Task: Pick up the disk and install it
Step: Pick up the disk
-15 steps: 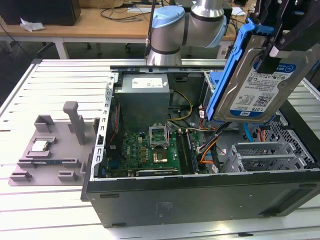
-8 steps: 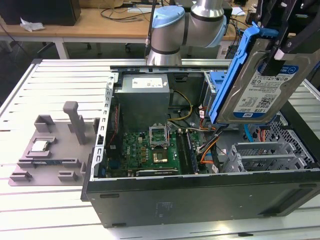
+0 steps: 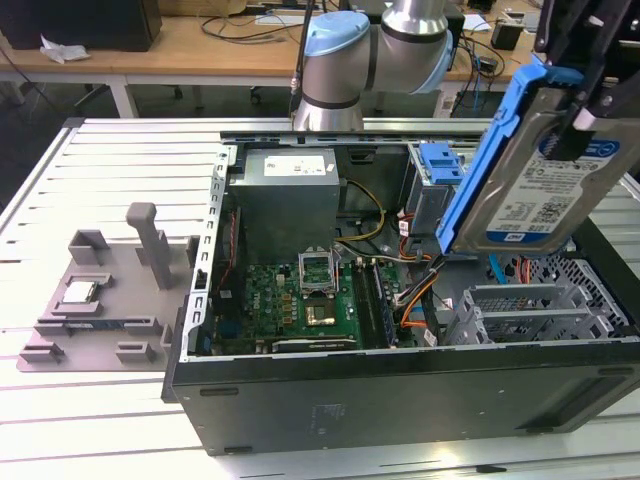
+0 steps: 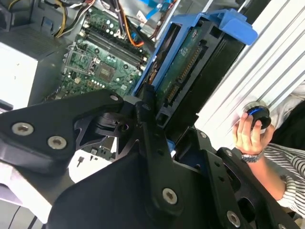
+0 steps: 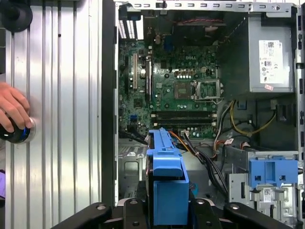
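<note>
**Disk held aloft over the open case**
I read the claw (image 3: 586, 118) as clamped on the disk (image 3: 540, 190), which hangs tilted, off the bench (image 3: 120, 150), above the drive-cage end of the computer case (image 3: 400, 400) at the exterior view's right (label side toward that camera). The motherboard (image 3: 300, 300) lies exposed below, and a bare blue bracket (image 3: 441, 163) sits beside the disk's lower corner.

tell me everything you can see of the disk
The disk is a flat silver metal hard drive with a white-and-blue label and a blue plastic rail frame along its edges. The second wrist view shows its green circuit board. The claw grips it at its upper end, holding it tilted in the air above the open computer case.
</note>
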`<state>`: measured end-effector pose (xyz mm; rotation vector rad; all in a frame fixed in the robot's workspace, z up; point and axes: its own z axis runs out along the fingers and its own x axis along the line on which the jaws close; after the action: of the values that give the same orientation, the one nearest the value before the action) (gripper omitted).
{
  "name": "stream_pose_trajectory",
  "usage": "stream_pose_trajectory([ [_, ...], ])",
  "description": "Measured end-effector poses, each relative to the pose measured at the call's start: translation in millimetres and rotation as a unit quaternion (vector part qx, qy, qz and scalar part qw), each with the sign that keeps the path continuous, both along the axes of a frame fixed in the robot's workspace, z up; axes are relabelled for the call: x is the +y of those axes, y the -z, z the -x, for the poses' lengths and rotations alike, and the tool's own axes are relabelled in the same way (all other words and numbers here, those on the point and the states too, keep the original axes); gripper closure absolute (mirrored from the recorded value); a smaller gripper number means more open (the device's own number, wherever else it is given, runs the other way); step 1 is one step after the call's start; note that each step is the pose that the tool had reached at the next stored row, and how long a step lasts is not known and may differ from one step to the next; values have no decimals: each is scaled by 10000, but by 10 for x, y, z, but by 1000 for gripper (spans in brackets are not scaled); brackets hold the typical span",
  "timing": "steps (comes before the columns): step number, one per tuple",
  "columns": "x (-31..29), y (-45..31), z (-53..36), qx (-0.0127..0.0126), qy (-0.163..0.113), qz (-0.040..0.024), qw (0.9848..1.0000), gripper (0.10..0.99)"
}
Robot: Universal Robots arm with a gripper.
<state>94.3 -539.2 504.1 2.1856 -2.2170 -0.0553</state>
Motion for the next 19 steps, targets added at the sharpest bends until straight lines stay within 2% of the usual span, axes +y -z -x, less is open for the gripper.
stream_pose_trajectory([
  [4,-52,29,-136,4,0,-1,10000,722],
  [8,-70,90,-211,10,0,-1,10000,722],
  [11,-71,196,-318,17,0,2,10000,722],
  [16,-70,360,-424,21,0,4,10000,722],
  [19,-70,416,-468,21,0,4,10000,722],
])
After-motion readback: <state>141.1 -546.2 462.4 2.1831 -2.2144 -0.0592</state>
